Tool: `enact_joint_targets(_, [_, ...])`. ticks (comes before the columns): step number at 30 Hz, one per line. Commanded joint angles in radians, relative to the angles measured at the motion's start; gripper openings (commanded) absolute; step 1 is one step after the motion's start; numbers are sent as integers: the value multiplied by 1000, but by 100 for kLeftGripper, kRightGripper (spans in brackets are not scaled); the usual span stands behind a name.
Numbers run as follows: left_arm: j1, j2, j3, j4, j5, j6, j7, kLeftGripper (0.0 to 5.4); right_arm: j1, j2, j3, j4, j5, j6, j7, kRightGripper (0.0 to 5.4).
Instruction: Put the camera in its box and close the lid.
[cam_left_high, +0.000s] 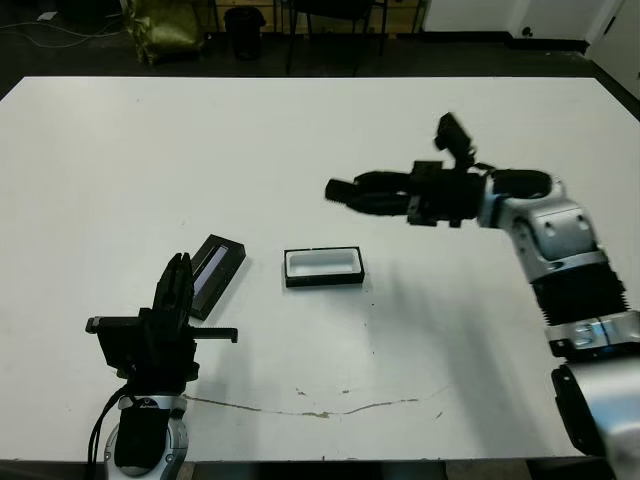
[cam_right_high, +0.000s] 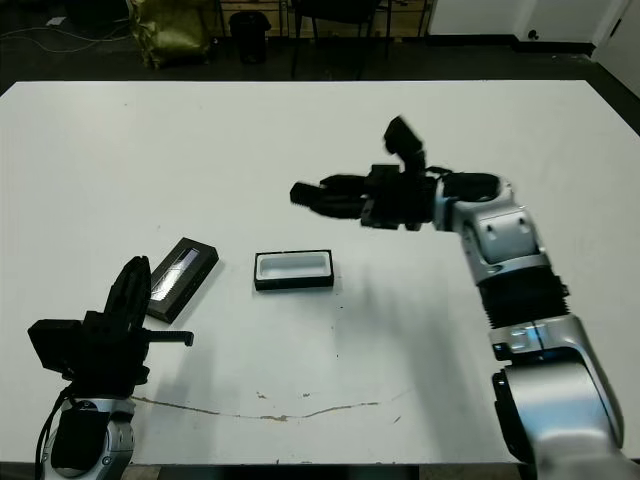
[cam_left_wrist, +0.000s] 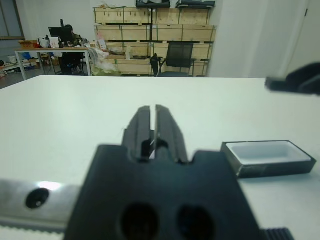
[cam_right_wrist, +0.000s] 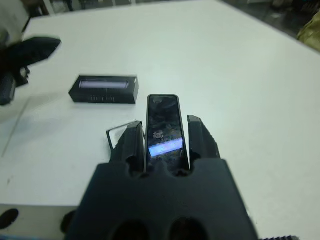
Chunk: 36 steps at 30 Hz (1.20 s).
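Observation:
My right gripper (cam_left_high: 345, 192) hovers above the table, shut on the camera (cam_right_wrist: 163, 126), a slim glossy black bar held between its fingers. The box (cam_left_high: 322, 266), a shallow black tray with a white lining, lies on the table below and slightly nearer than that gripper; in the right wrist view only its corner (cam_right_wrist: 118, 134) peeks out beside the fingers. The lid (cam_left_high: 214, 272), black with a greyish strip, rests left of the box. My left gripper (cam_left_high: 178, 275) stands near the front left, fingers shut with nothing between them, just short of the lid.
A thin crack line (cam_left_high: 320, 408) runs across the table near the front edge. Chairs and a bin (cam_left_high: 243, 30) stand beyond the far edge. A person sits at a desk (cam_left_wrist: 67, 37) far behind in the left wrist view.

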<state>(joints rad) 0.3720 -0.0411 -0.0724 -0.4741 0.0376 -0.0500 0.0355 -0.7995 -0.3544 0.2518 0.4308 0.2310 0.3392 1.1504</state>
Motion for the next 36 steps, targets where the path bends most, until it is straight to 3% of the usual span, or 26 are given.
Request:
enact_joint_targets(1, [13,0,-3,13,-3,15,0,0,-17,11,37,30,-34,-19,41,85])
enact_joint_targets(7, [9,3,-4,26,0,0,-1,0,-28,21,83,18,-51,45,97,85])
enact_joint_targets(15, [14,0,-5,31,-6,0,-2,0,-22,25,131,-2,-99,-25,137,85])
enact_joint_targets(27, [13,-2,-10,52,-2,-28,3,0,-47,50,155,15,-133,4,141,85])
enact_joint_targets(36, [24,-6,-21,35,0,1,9,0,-58,78,153,52,-167,-23,107,85])
